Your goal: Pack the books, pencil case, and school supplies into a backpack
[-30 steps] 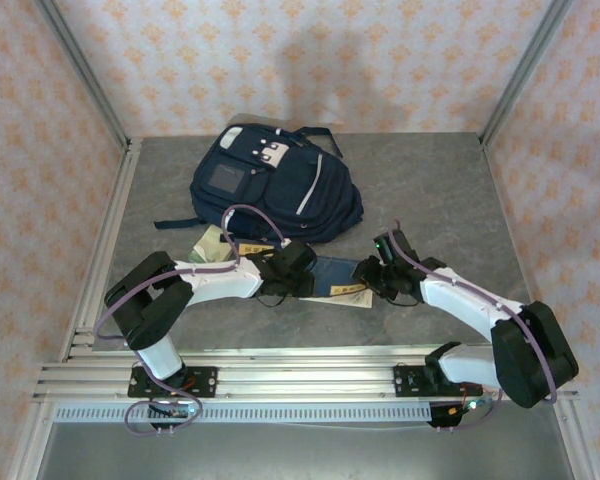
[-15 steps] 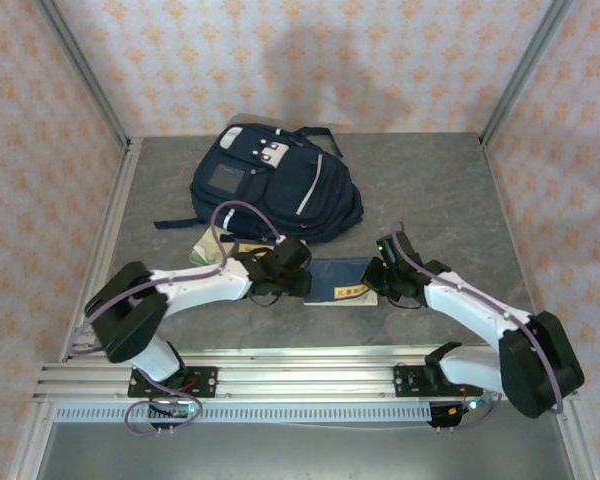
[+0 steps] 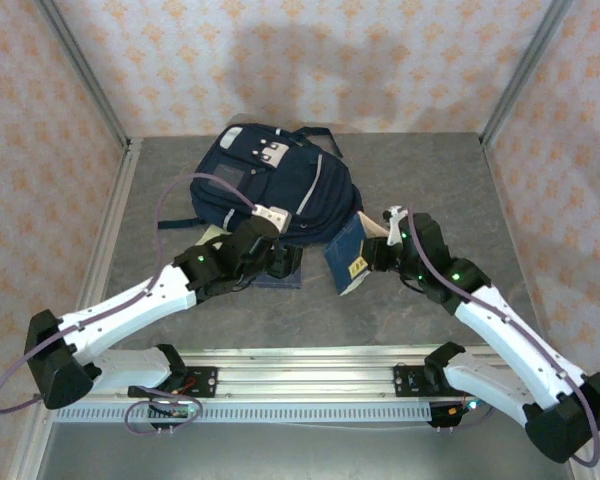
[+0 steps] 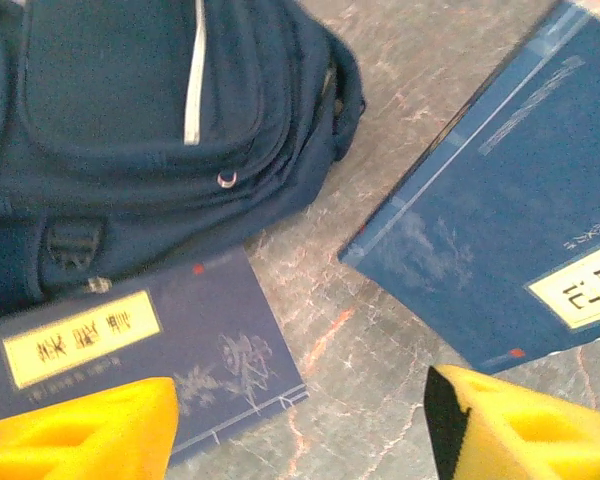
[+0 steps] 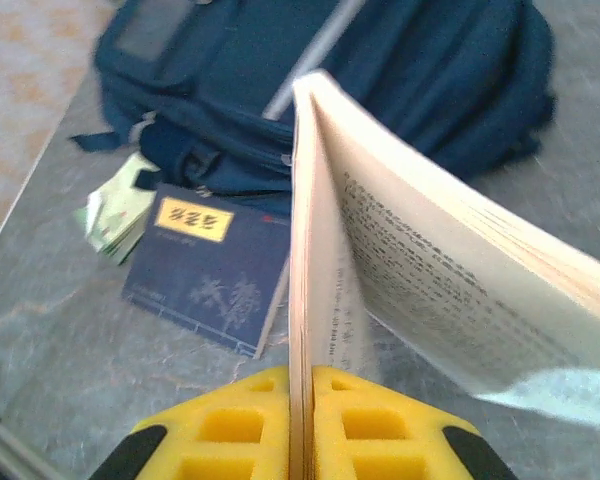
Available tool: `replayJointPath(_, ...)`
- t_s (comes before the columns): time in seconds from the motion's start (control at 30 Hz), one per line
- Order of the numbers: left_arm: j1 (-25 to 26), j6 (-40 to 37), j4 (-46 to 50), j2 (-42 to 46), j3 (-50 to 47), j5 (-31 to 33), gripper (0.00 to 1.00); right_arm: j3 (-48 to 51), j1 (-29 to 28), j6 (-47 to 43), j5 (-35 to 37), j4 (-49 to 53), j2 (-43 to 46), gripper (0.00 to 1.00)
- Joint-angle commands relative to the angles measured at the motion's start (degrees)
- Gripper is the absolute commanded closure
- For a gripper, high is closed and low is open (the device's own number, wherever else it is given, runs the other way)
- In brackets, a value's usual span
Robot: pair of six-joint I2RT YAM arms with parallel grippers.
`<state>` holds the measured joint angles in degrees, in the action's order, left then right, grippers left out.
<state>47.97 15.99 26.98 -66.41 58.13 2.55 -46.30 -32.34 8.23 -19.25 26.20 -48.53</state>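
One flat navy book [image 4: 140, 350] under parted left fingers [image 4: 80, 430]; right fingers [image 5: 230, 420] clamp tilted navy book [image 3: 346, 254]

**Backpack** [image 3: 270, 190]: navy blue fabric, white stripes, white-grey pocket patches and one grey panel.
**Raised book** [image 3: 346, 252]: navy cover with a yellow label; cream pages printed in black.
**Flat book** [image 4: 130, 350]: navy cover, yellow label with dark characters, a faint pale tree drawing and a small red mark.
**Packet** [image 5: 115, 210]: pale green.
**Table** [image 4: 380, 330]: grey stone pattern with reddish and white veins.
**Walls** [image 3: 310, 60]: pale pink with a repeated orange floral motif.
**Left gripper** [image 4: 300, 430] and **right gripper** [image 5: 302, 400]: yellow fingers.
**Left arm** [image 3: 130, 305] and **right arm** [image 3: 510, 335]: white with black joints.
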Motion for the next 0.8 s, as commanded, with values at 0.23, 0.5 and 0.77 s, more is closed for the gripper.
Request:
replayJointPath(0.23,0.0,-23.3,2.1,4.6,0.9,-8.9,0.28,-9.7,-1.8,-38.1,-10.9,9.3,1.6,1.0)
replayJointPath(0.5,0.6,-25.6,-5.8,6.1,-3.6,-21.4,0.24,-5.8,-2.0,-39.6,-24.4,3.7,5.6,1.0)
replayJointPath(0.77,0.6,-27.7,-8.1,3.1,-3.2,-26.8,0.24,-1.8,-2.2,-38.7,-33.0,-4.0,11.0,1.0)
